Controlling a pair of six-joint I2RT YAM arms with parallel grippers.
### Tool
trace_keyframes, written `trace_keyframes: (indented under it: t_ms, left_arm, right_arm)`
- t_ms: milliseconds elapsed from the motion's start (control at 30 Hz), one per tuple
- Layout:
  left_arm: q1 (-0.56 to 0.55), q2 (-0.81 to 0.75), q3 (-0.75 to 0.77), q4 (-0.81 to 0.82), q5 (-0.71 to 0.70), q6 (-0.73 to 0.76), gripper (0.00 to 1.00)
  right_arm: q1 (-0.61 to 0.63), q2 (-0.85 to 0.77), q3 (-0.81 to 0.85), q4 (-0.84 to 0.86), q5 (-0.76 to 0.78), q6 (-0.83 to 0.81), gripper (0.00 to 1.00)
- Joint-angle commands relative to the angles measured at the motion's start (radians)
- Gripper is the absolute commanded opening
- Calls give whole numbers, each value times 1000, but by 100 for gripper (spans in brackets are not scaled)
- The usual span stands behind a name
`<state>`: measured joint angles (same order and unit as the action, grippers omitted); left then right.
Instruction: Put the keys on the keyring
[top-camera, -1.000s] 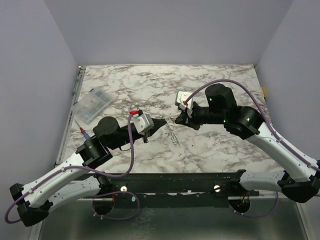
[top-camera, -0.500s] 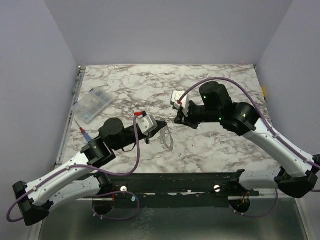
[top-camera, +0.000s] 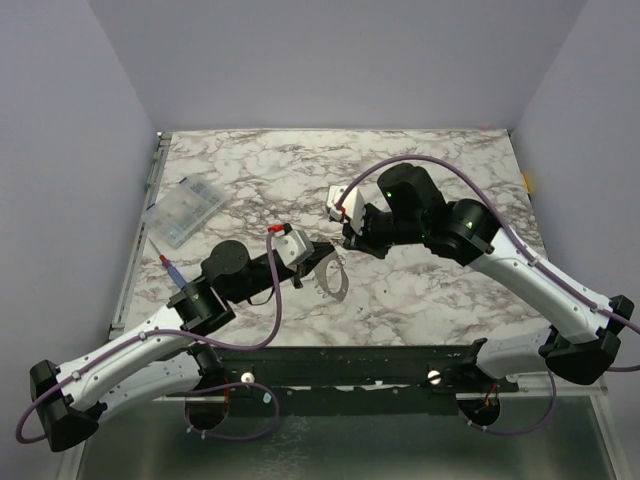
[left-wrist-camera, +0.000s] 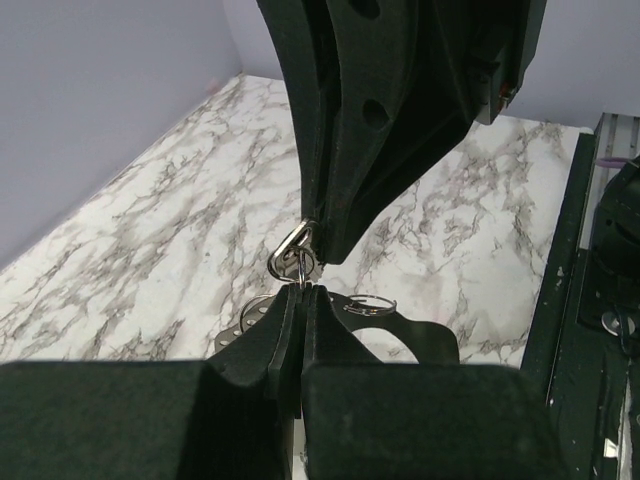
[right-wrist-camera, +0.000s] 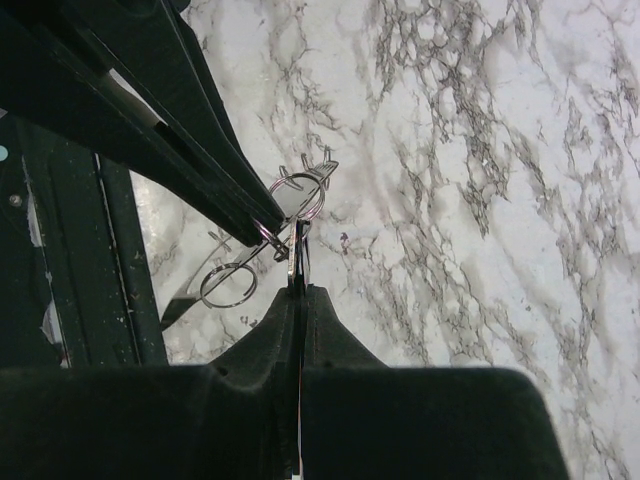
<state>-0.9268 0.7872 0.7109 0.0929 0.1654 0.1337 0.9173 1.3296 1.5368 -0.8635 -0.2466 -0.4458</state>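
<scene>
The two grippers meet tip to tip above the marble table (top-camera: 430, 290), just left of its middle. My left gripper (top-camera: 326, 258) is shut on the edge of the silvery keyring (right-wrist-camera: 297, 195), which I see edge-on in its own view (left-wrist-camera: 300, 272). My right gripper (top-camera: 346, 241) is shut on a thin flat metal key (right-wrist-camera: 298, 262). The key's looped end (left-wrist-camera: 291, 250) touches the keyring. In the left wrist view the right fingers (left-wrist-camera: 330, 215) come down from above. In the right wrist view the left fingers (right-wrist-camera: 235, 195) come in from the upper left.
A second, smaller wire ring (right-wrist-camera: 228, 285) sits just below the grippers and also shows in the left wrist view (left-wrist-camera: 370, 303), beside a flat metal piece with holes (left-wrist-camera: 245, 320). A clear plastic box (top-camera: 185, 211) lies at the far left. A black rail (top-camera: 350, 362) runs along the near edge.
The right arm has swung left and the left arm has come down a little. The grippers have closed in on each other, and the metal pieces under them have shifted slightly nearer.
</scene>
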Motion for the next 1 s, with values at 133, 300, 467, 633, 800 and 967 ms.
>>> trace_keyframes:
  t_ms: [133, 300, 467, 633, 800, 967]
  left_arm:
    - [2, -32, -14, 119, -113, -31, 0]
    - [3, -1, -8, 118, -79, -39, 0]
    - [3, 13, -4, 120, -80, -43, 0]
    - [2, 18, -6, 109, -101, -44, 0]
    - [3, 22, -10, 113, -101, -52, 0]
    - [4, 27, -11, 113, -108, -48, 0]
  right_arm:
    - [11, -21, 3, -18, 32, 12, 1]
    - [12, -35, -12, 4, 29, 19, 0]
    - [12, -36, 8, 9, 41, 11, 1]
    - [12, -42, 27, 3, 45, 7, 1]
    - [14, -45, 44, -7, 38, 9, 1]
    - [14, -44, 49, -12, 52, 6, 1]
